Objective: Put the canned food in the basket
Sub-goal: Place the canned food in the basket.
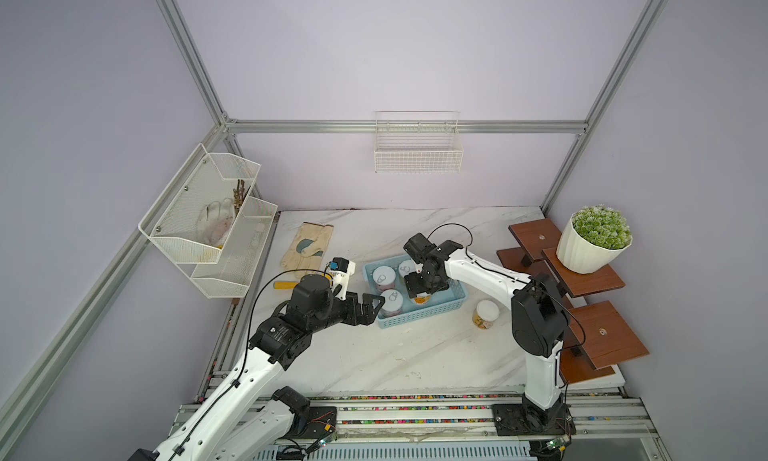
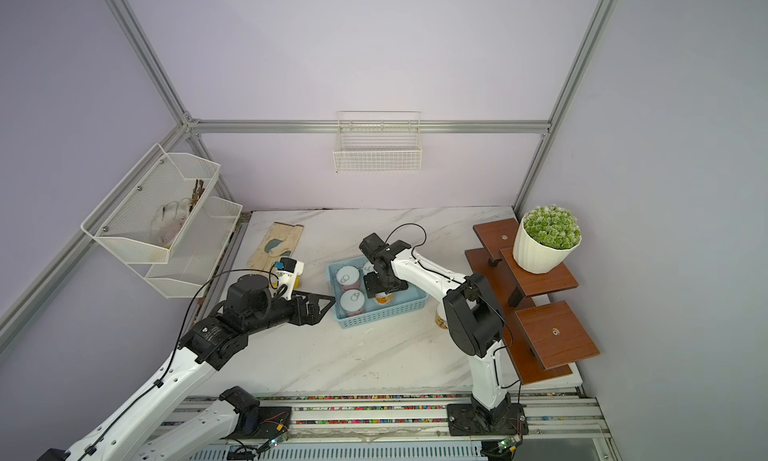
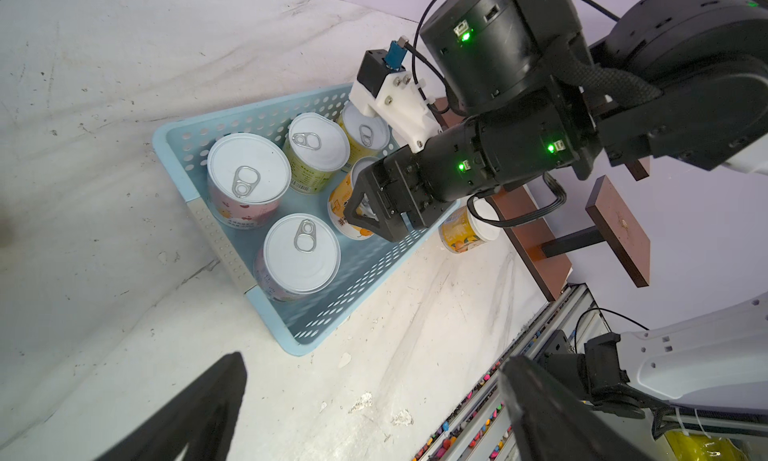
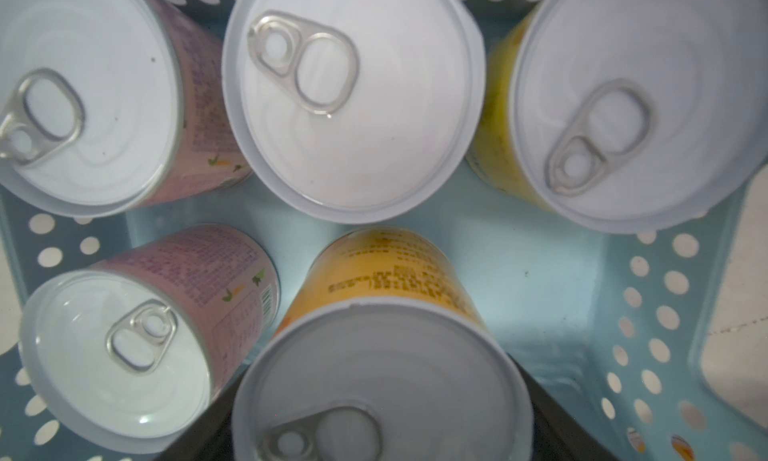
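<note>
The light-blue basket [image 1: 436, 312] sat about the middle of the marble desk [image 1: 395, 355], with five cans inside it. A pink can [image 3: 248, 176] and a second pink can [image 3: 301, 253] stood upright side by side in the end facing the desk's left edge. Along the basket's far wall stood a green can [image 3: 318, 145] and then a yellow can [image 3: 365, 133], both upright. The right gripper [image 1: 419, 293] reached down into the basket from above. Its jaws were clenched on either side of an orange can [image 4: 374, 376], next to the second pink can. Whether that can's base rested on the basket floor could not be told. A second orange can [image 1: 485, 313] stood upright on the desk outside the basket, near the end facing the desk's right edge. The left gripper [image 1: 376, 309] hung just beside the basket's other end, its jaws released wide with nothing between them. A work glove [image 1: 307, 245] lay flat toward the desk's far left corner.
</note>
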You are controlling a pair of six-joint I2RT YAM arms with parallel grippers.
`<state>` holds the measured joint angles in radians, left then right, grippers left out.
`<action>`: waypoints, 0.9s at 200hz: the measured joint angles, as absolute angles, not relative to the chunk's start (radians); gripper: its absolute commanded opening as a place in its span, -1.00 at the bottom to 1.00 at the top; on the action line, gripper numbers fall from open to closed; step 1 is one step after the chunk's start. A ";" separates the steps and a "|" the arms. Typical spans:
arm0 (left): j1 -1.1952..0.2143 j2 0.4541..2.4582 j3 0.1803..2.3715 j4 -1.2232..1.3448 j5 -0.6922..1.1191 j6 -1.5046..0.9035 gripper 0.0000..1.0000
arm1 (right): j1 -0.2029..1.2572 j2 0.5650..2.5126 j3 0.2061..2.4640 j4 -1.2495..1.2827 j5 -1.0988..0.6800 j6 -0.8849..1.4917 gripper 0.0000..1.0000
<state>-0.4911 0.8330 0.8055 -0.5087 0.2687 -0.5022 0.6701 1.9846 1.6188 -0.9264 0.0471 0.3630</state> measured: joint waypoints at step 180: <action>-0.491 0.839 0.805 -0.519 0.257 -0.486 1.00 | 0.704 2.080 1.653 -0.899 0.062 0.366 0.29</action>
